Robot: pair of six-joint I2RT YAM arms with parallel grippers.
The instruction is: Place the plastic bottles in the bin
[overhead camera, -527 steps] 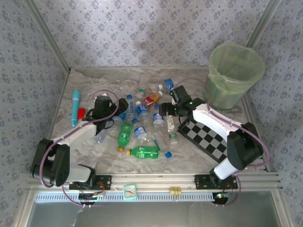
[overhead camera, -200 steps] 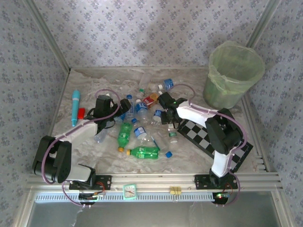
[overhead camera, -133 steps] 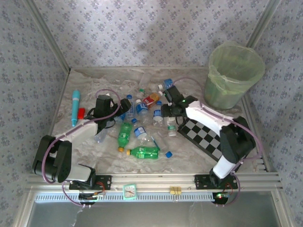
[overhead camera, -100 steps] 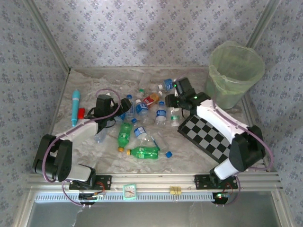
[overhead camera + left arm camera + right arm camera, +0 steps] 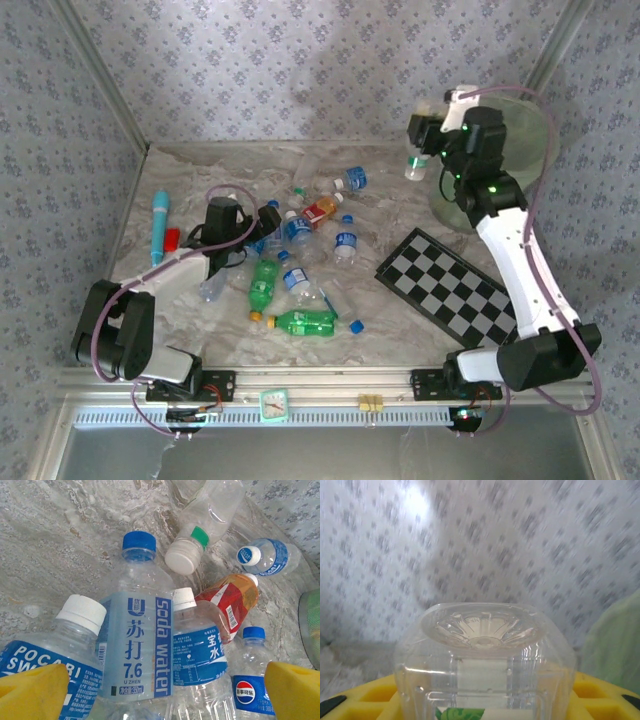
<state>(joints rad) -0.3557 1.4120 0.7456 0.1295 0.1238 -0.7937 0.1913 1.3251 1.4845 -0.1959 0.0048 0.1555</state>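
From above, the right claw point(image 5: 421, 150) is gripping a small clear bottle point(image 5: 414, 166) just left of the bin point(image 5: 450, 205), not yet dropped, while most bottles point(image 5: 300, 240) are lying on the counter point(image 5: 400, 325); at the left wrist, the left claw point(image 5: 160, 695) is gaping over a soda water bottle point(image 5: 136, 640); at the right wrist, the gripped bottle is sitting clamped.

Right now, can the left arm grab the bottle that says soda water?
Probably yes. The left gripper is open and facing the soda water bottle, and nothing lies on top of it. The Pocari bottle close beside it could get pinched too.
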